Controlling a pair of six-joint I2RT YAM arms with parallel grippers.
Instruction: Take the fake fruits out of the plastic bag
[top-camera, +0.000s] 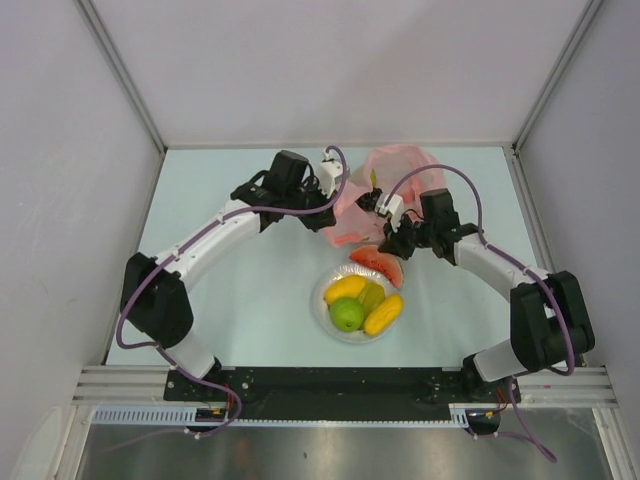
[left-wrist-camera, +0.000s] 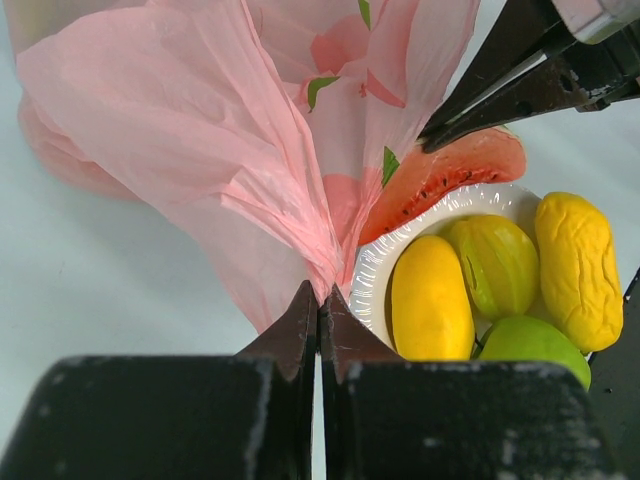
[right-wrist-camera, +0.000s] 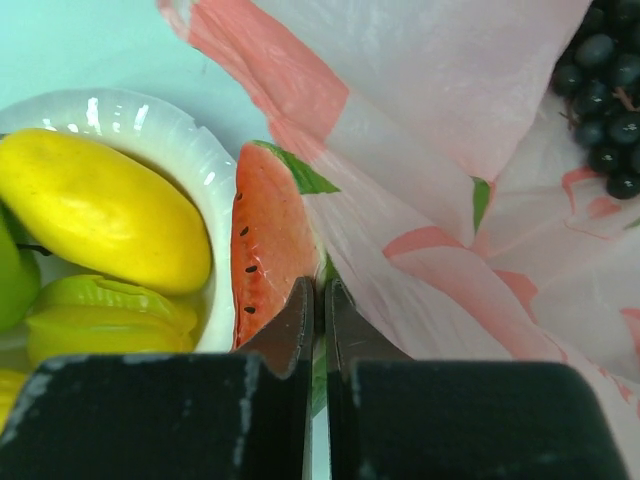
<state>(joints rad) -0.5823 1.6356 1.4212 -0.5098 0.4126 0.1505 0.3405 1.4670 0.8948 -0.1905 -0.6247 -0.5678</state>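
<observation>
Four fruits (top-camera: 347, 315) fill the plate (top-camera: 322, 300) toward the near edge of the tabletop (top-camera: 250, 300), a watermelon slice (right-wrist-camera: 265, 250) on its far rim; grapes (right-wrist-camera: 605, 60) sit in the bag (left-wrist-camera: 200, 130) beyond. The left pincer (left-wrist-camera: 318, 300) clamps a bag fold; the right pincer (right-wrist-camera: 318, 290) is closed beside the slice.

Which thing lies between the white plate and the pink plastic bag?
The red watermelon slice lies there, at the far rim of the white plate, beside the pink plastic bag. The top view and both wrist views show it.
</observation>
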